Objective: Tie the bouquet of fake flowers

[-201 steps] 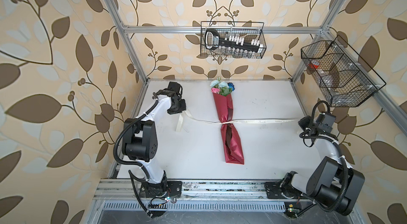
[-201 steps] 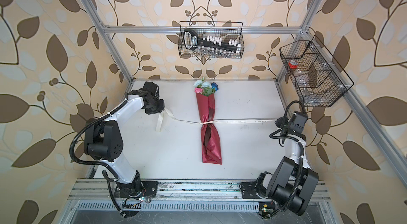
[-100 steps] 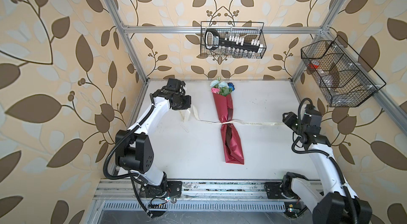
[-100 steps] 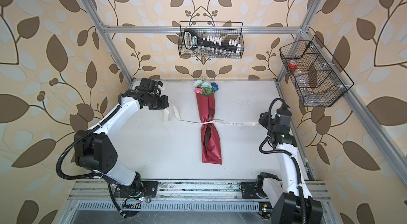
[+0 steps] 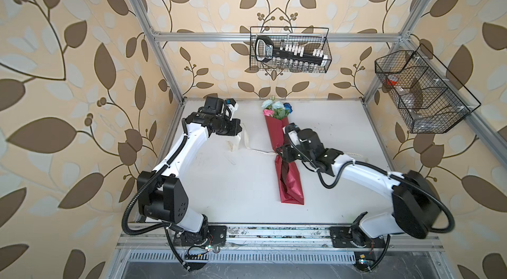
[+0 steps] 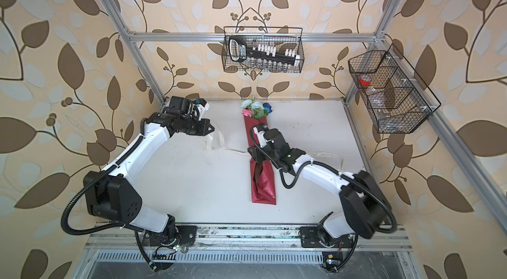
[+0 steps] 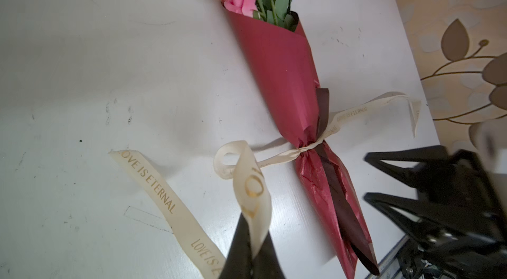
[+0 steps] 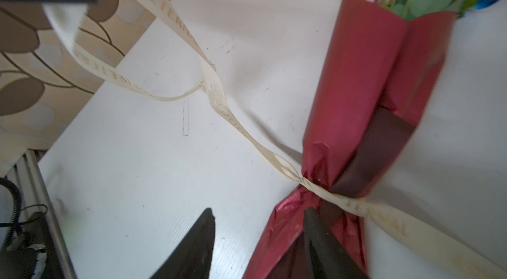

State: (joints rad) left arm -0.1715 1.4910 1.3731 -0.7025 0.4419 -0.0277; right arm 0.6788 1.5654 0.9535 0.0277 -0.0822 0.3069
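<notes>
On the white table (image 5: 233, 190): the bouquet of fake flowers (image 5: 276, 109) is lying lengthwise near the middle, with its blooms at the far end.
Red wrapping sheet (image 5: 274, 132): is enclosing the stems as a cone and is cinched at its waist.
Cream ribbon (image 7: 156, 181): is circling that waist in a knot (image 7: 306, 150), showing gold "LOVE IS ETERNAL" lettering, with one tail trailing toward each side.
Left gripper (image 7: 253, 239): is pinching the left tail between pressed-together fingers and holding it up off the table, left of the bouquet.
Right gripper (image 8: 258, 210): is hovering by the knot with its jaws spread. One finger (image 8: 321, 242) is overlapping the wrapper's lower part; whether it is touching cannot be told.
</notes>
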